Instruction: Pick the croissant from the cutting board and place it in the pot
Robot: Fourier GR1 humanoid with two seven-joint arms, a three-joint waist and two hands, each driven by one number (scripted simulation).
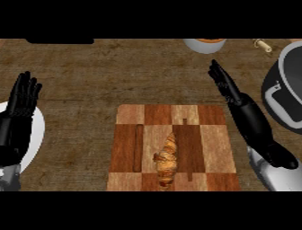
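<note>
A golden-brown croissant [166,160] lies lengthwise on the chequered wooden cutting board [206,134], near its front middle. The dark grey pot [293,96] stands at the right edge, partly cut off, with a light handle facing the board. My right hand [227,84] is open with straight fingers, raised beyond the board's far right corner, between board and pot, apart from the croissant. My left hand [22,96] is open, fingers up, resting at the left over a white plate. Neither hand holds anything.
A white plate [35,134] lies at the left edge under my left forearm. A white cup with orange contents [205,44] stands at the back, with a small pale object [263,45] to its right and a dark item [59,41] at the back left.
</note>
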